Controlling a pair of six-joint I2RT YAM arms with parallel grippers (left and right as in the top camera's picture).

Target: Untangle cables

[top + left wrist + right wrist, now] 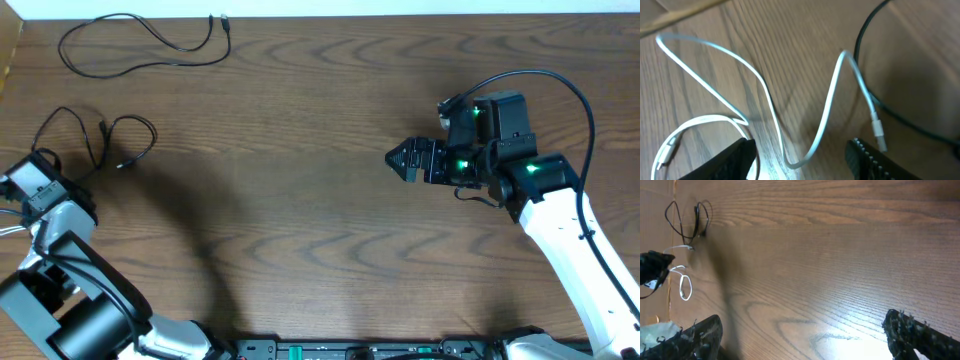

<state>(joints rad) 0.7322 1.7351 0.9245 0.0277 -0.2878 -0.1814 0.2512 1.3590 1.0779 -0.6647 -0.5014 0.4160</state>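
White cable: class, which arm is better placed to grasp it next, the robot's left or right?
Left. The left claw hangs directly over the white cable, with its jaws on either side of a bend. The right claw sits open, far across the table from it.

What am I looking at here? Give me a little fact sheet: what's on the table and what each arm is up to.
Setting: wooden table, two robot arms
Far black cable: lies alone near the far left corner
Near black cable: loose loops at the left edge
White cable: next to the near black cable; I cannot tell whether they touch
Left end effector: open, low over the white cable, one finger on each side of a bend in it
Right end effector: open, empty, far from all cables
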